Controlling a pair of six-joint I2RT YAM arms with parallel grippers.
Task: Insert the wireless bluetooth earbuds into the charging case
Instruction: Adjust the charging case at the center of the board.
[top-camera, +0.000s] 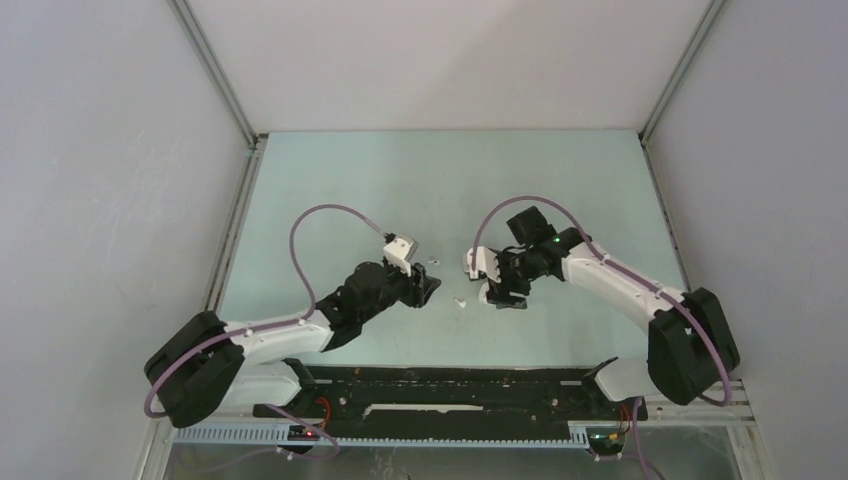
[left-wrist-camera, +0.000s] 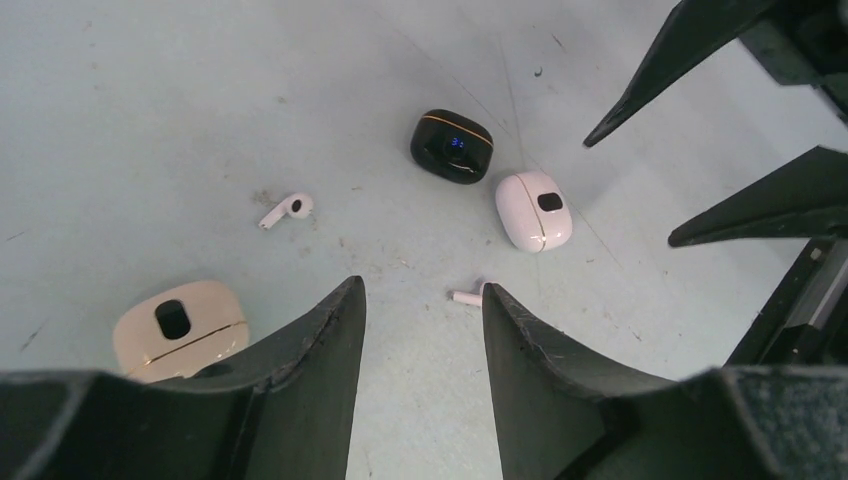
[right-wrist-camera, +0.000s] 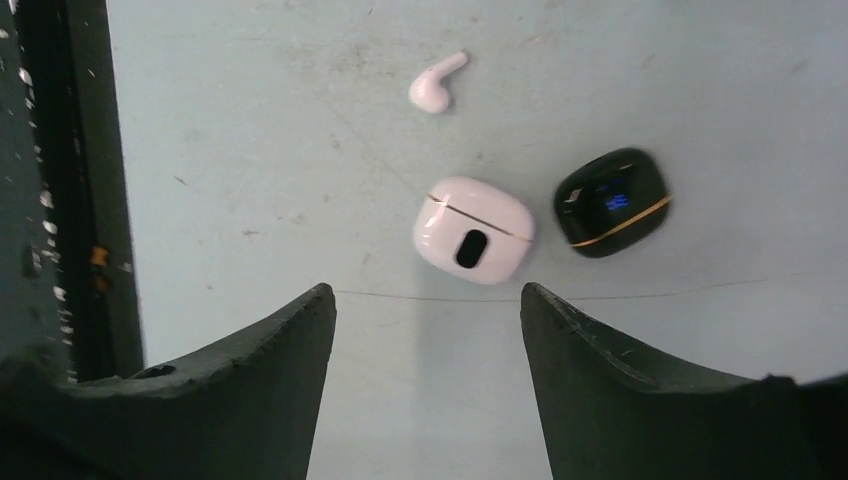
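**A:** Fingers first: how do they stand?

**B:** Both pairs are spread apart and grasp nothing. The left gripper (left-wrist-camera: 420, 292) hangs over bare table (left-wrist-camera: 150, 100), and so does the right gripper (right-wrist-camera: 425, 293).

**A:** Where are the buds?

**B:** All I can see lie loose on the table, none in a case. The left wrist view shows a white earbud (left-wrist-camera: 287, 210) with a short stem, out in the open. A second earbud (left-wrist-camera: 468, 295) is half hidden behind the tip of one left finger.

**A:** And the right wrist view?

**B:** Only one, a stemmed earbud (right-wrist-camera: 437, 85), beyond the cases. I cannot tell which of the other two it matches.

**A:** The cases?

**B:** There are three, all with lids shut, so their insides do not show. The black case (left-wrist-camera: 452, 146) has a gold seam and lit blue digits. The white case (left-wrist-camera: 533, 210) lies just beside it. The beige case (left-wrist-camera: 180, 328) sits well apart, close against the other left finger.

**A:** Does the right camera catch all three?

**B:** No, only the white and black ones, side by side just past its fingertips. The beige one is outside its frame.

**A:** What does the overhead add?

**B:** It shows the two arms reaching in toward each other at mid-table. A pale speck (top-camera: 433, 262) lies by the left fingertips, and a lower speck (top-camera: 461, 300) lies between the grippers. Both are too small to name. The arms cover the cases there.
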